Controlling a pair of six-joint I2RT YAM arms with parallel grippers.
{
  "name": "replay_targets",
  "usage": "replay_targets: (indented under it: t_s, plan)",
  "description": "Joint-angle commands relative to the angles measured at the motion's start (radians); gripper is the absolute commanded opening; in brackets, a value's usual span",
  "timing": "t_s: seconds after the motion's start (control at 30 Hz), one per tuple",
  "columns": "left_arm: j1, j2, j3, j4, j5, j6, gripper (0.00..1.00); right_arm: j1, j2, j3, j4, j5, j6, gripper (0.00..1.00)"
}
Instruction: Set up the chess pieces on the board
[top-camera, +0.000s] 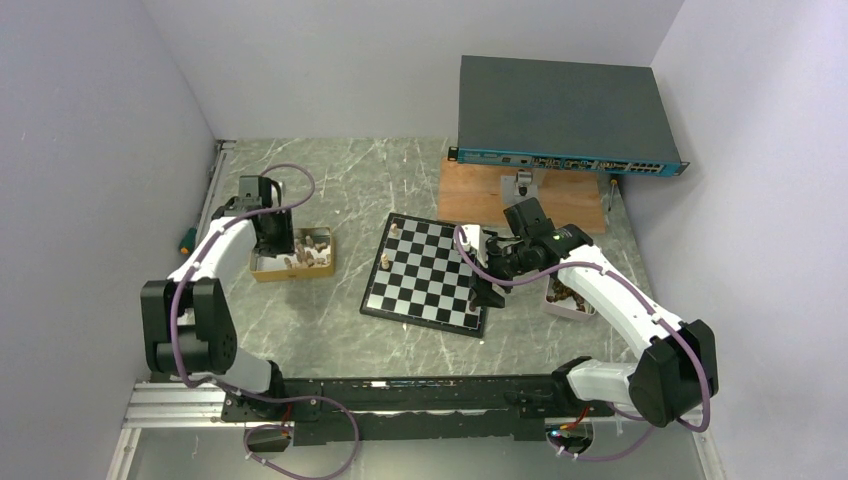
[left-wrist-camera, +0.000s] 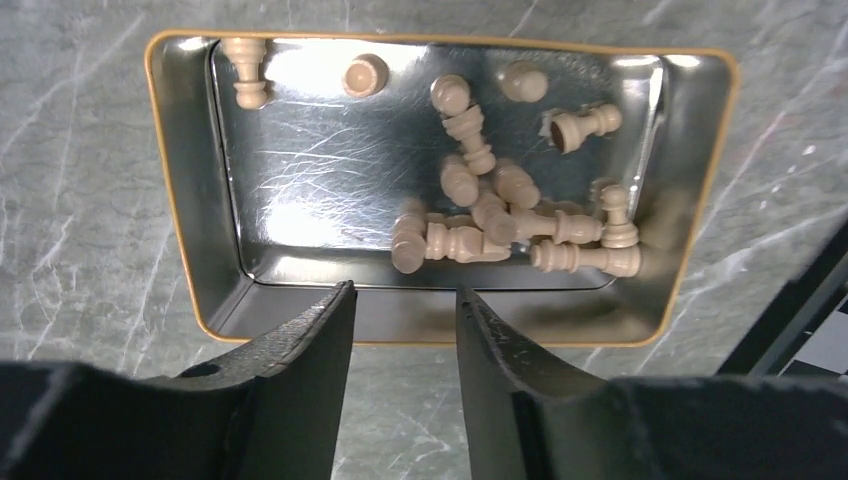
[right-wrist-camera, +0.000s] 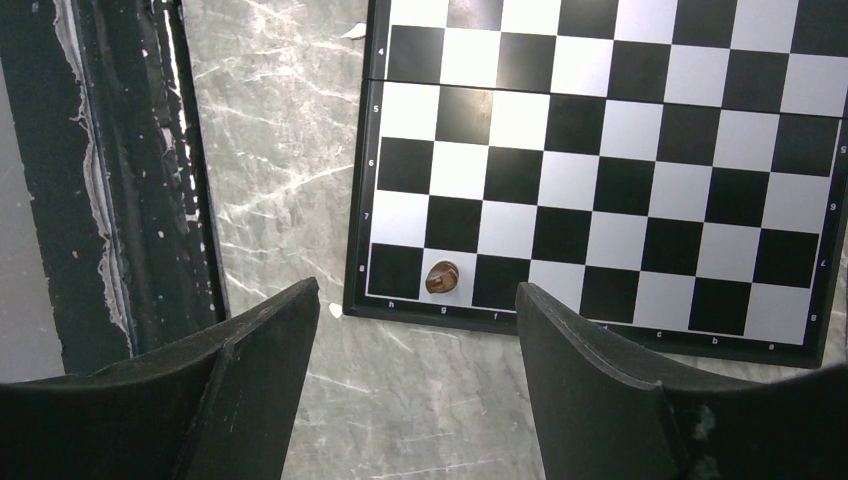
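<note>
Grey marbled table (left-wrist-camera: 80, 200) carries everything. Left pincer (left-wrist-camera: 400, 290), part-open and empty, hangs over the near rim of a tin (left-wrist-camera: 196, 150) left of the board (right-wrist-camera: 600, 200). Light chess pieces (left-wrist-camera: 470, 240) lie heaped inside, so it is likely lining up a pick. Right pincer (right-wrist-camera: 417, 285), spread wide and empty, hovers over the board's corner, just above a dark piece (right-wrist-camera: 441, 277) in its edge row.

Grey marbled table (top-camera: 340, 180): checkered board (top-camera: 420, 285) at ctr, gold-rimmed tin (top-camera: 270, 273) to its L, pale tray (top-camera: 570, 312) to its R, wooden plank (top-camera: 470, 200) at the back.
</note>
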Motion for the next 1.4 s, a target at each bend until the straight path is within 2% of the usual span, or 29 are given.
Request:
replay_targets:
  t_s: [0.0, 0.4, 0.63, 0.8, 0.87, 0.93, 0.97, 1.2, 1.37]
  plan:
    - [0.031, 0.041, 0.049, -0.016, 0.058, 0.023, 0.43, 0.005, -0.023, 0.015, 0.015, -0.009, -0.011, 0.75]
    - [0.058, 0.143, 0.082, -0.035, 0.117, 0.031, 0.33, 0.005, -0.023, 0.013, 0.015, -0.007, -0.013, 0.75]
    - [0.061, 0.169, 0.083, -0.046, 0.103, 0.030, 0.32, 0.006, -0.025, 0.013, 0.014, -0.007, -0.014, 0.75]
    - [0.063, 0.189, 0.096, -0.052, 0.089, 0.032, 0.20, 0.006, -0.026, 0.012, 0.013, -0.005, -0.017, 0.75]
    - [0.063, 0.192, 0.102, -0.053, 0.084, 0.033, 0.12, 0.006, -0.027, 0.013, 0.011, -0.005, -0.018, 0.75]
    - [0.063, 0.177, 0.103, -0.048, 0.083, 0.035, 0.02, 0.006, -0.028, 0.013, 0.010, -0.005, -0.018, 0.75]
    - [0.063, 0.162, 0.104, -0.047, 0.078, 0.039, 0.00, 0.006, -0.028, 0.013, 0.010, -0.005, -0.019, 0.75]
    - [0.062, 0.012, 0.090, -0.042, 0.044, 0.042, 0.00, 0.006, -0.028, 0.011, 0.009, -0.009, -0.022, 0.75]
    - [0.063, -0.039, 0.088, -0.065, 0.060, 0.040, 0.00, 0.006, -0.027, 0.010, 0.010, -0.009, -0.021, 0.75]
